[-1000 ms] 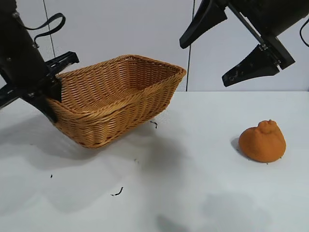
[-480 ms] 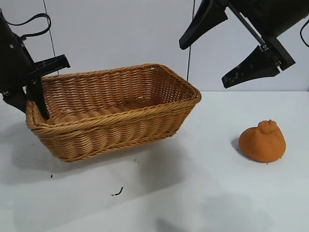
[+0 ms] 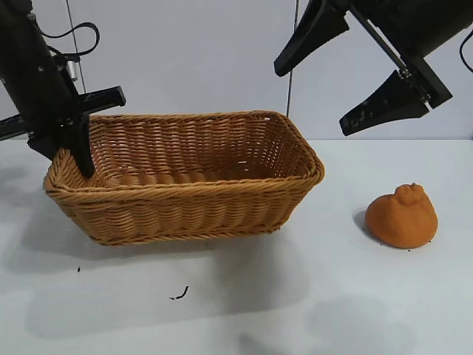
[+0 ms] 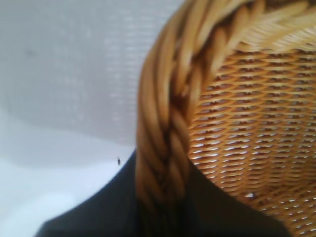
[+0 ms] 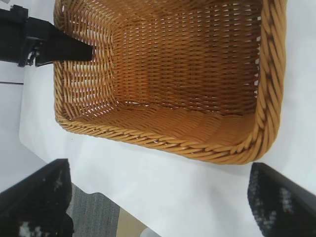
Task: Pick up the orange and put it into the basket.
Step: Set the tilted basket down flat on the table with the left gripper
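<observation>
While the left pincer point(image 3: 77, 144) clamps the wicker basket point(image 3: 192, 214) rim, the right pincer point(image 3: 336, 74) hangs wide open, empty, above the table

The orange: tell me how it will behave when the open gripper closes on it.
The orange looks matte, so it probably won't slip. Its lumpy shape and flat-sitting base suggest it won't roll. The knob on top may make a grip uneven.

Basket point(image 3: 185, 200) at table's point(image 3: 295, 296) left; orange point(image 3: 401, 216) well apart, right
</observation>
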You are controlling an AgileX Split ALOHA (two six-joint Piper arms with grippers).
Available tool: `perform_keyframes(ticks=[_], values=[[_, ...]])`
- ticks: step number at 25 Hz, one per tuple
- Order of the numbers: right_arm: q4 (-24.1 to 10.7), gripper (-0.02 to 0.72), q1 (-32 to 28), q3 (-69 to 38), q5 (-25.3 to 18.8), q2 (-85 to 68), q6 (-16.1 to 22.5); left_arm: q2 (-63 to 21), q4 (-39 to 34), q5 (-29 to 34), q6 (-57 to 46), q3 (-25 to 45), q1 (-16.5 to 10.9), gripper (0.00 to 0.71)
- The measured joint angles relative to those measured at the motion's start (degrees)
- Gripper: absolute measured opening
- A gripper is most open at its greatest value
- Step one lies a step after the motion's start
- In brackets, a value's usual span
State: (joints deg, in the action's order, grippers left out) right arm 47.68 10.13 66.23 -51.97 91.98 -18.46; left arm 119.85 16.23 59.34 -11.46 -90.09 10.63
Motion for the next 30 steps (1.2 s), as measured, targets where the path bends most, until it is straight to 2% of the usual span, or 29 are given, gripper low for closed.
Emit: perform_keyframes(ticks=[4, 18, 19, 21, 24, 27, 30], values=[[0.0, 0.696, 0.0, 0.0, 0.0, 0.0, 0.0, 2.1, 0.0, -0.7, 2.8, 0.0, 0.1, 0.092], [0.0, 0.696, 0.0, 0.0, 0.0, 0.0, 0.0, 5.6, 0.4, -2.4, 3.3, 0.0, 0.1, 0.101], [0.0, 0.696, 0.0, 0.0, 0.0, 0.0, 0.0, 5.6, 0.5, -2.4, 3.3, 0.0, 0.1, 0.134], [0.0, 0.696, 0.0, 0.0, 0.0, 0.0, 0.0, 5.6, 1.0, -2.4, 3.3, 0.0, 0.1, 0.267], [0.0, 0.696, 0.0, 0.0, 0.0, 0.0, 0.0, 5.6, 1.1, -1.9, 3.3, 0.0, 0.1, 0.541], [0.0, 0.696, 0.0, 0.0, 0.0, 0.0, 0.0, 5.6, 1.1, 0.1, 3.3, -1.2, 0.1, 0.648], [0.0, 0.696, 0.0, 0.0, 0.0, 0.0, 0.0, 5.0, 1.1, 3.1, 3.5, -4.7, 0.1, 0.675]])
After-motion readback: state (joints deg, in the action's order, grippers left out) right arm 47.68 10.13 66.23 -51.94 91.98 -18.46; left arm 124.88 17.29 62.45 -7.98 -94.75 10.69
